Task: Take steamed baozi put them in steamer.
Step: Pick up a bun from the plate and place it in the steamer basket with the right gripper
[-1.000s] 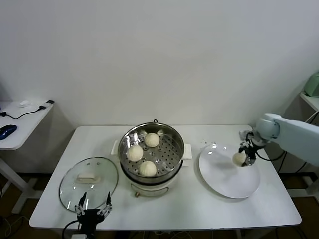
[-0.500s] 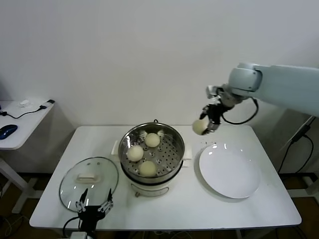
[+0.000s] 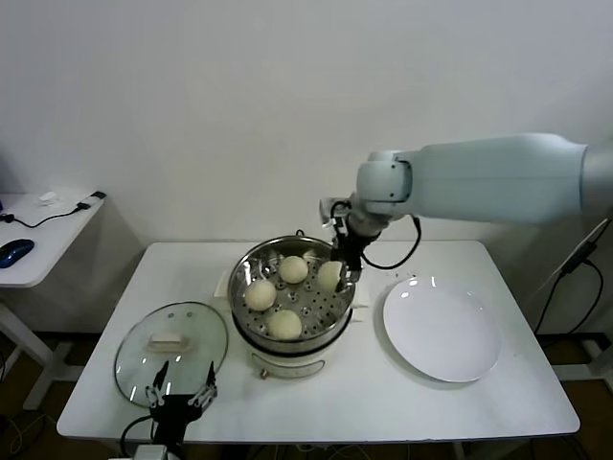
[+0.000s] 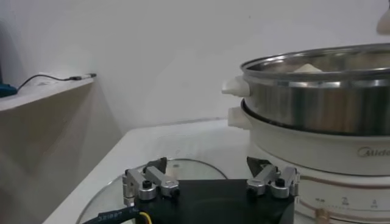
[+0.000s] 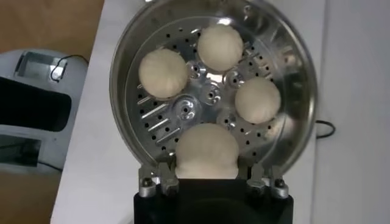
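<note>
My right gripper (image 3: 335,277) is shut on a cream-white steamed baozi (image 3: 329,275) and holds it just inside the right side of the steamer (image 3: 316,342), low over the perforated tray. In the right wrist view the held baozi (image 5: 207,149) sits between the fingers (image 5: 166,176), above the tray (image 5: 183,112). Three more baozi lie on the tray, at the back (image 3: 293,269), left (image 3: 259,294) and front (image 3: 283,325). My left gripper (image 3: 179,395) is open and empty at the table's front left edge, over the near rim of the glass lid (image 3: 192,326).
A flat white plate (image 3: 442,331) lies bare to the right of the steamer. The left wrist view shows the steamer's steel wall (image 4: 317,103) on its cream base and the lid (image 4: 183,170) under the gripper. A side table (image 3: 38,240) stands far left.
My right gripper has lifted the baozi off the plate, carried it up and left, and lowered it into the steamer's right side. The left arm has barely moved.
</note>
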`<state>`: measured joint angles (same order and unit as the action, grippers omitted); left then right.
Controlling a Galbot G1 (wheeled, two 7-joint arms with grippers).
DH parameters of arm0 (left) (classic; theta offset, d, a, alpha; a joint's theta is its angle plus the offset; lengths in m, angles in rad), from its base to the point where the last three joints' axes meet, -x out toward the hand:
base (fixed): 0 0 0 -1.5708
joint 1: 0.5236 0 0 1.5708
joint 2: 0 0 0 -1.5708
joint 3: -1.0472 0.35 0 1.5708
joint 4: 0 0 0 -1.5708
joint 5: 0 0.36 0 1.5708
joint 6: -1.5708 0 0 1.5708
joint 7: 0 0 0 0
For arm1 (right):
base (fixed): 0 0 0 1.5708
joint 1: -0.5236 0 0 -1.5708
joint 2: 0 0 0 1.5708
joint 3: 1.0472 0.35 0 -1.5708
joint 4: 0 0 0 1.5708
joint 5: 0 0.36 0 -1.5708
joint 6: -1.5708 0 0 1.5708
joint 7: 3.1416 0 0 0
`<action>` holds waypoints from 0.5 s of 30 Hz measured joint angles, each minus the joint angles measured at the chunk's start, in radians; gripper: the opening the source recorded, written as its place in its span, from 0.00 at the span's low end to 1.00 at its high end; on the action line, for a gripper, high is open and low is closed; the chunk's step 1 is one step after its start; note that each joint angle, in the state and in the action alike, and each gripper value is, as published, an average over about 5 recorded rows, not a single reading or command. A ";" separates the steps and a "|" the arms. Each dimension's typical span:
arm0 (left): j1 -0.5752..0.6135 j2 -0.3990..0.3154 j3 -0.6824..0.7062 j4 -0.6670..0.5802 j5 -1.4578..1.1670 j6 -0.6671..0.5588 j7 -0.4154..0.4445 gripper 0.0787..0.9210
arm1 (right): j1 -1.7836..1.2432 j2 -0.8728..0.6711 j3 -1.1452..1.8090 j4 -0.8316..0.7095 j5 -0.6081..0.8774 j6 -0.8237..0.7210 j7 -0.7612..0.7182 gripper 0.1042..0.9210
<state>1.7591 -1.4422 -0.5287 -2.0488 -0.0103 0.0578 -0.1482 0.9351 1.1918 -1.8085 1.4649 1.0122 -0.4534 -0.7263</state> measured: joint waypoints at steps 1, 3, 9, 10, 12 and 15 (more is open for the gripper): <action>0.000 0.000 0.000 0.001 0.000 0.000 0.000 0.88 | -0.013 0.006 0.000 -0.005 -0.001 -0.004 0.008 0.68; -0.002 0.001 0.000 0.004 -0.001 -0.001 0.000 0.88 | -0.037 0.016 0.000 -0.016 -0.005 -0.012 0.022 0.68; -0.007 0.002 0.001 0.010 -0.005 -0.003 0.000 0.88 | -0.101 0.040 0.004 -0.053 -0.017 -0.023 0.055 0.68; -0.008 0.002 0.000 0.010 -0.007 -0.003 -0.001 0.88 | -0.110 0.043 0.006 -0.059 -0.018 -0.025 0.061 0.68; -0.009 0.002 -0.001 0.010 -0.009 -0.003 -0.001 0.88 | -0.127 0.048 0.011 -0.071 -0.021 -0.027 0.070 0.69; -0.009 0.003 -0.002 0.010 -0.011 -0.003 -0.002 0.88 | -0.151 0.055 0.021 -0.088 -0.023 -0.028 0.081 0.73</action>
<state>1.7500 -1.4392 -0.5310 -2.0386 -0.0217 0.0551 -0.1497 0.7843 1.2470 -1.7880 1.3773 0.9895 -0.4815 -0.6449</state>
